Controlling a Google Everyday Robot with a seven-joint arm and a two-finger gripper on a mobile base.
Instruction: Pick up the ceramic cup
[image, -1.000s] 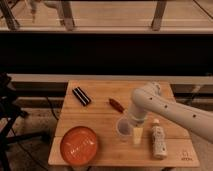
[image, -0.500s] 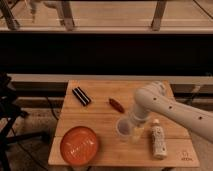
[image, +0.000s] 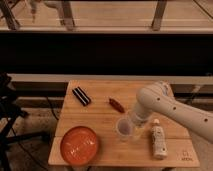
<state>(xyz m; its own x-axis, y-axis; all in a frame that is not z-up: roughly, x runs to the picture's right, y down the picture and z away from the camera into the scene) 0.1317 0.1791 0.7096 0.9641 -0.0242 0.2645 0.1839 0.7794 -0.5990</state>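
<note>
The ceramic cup is a small pale round cup standing upright on the wooden table, near the middle and towards the front. My gripper reaches down from the white arm that comes in from the right. It is right beside the cup's right side. Whether it touches the cup cannot be told.
An orange plate lies at the front left. A black flat object lies at the back left and a small red object at the back middle. A white bottle lies just right of the gripper. A dark stand is left of the table.
The arm has shifted slightly and the gripper has stayed against the cup's right side. The cup has not visibly moved.
</note>
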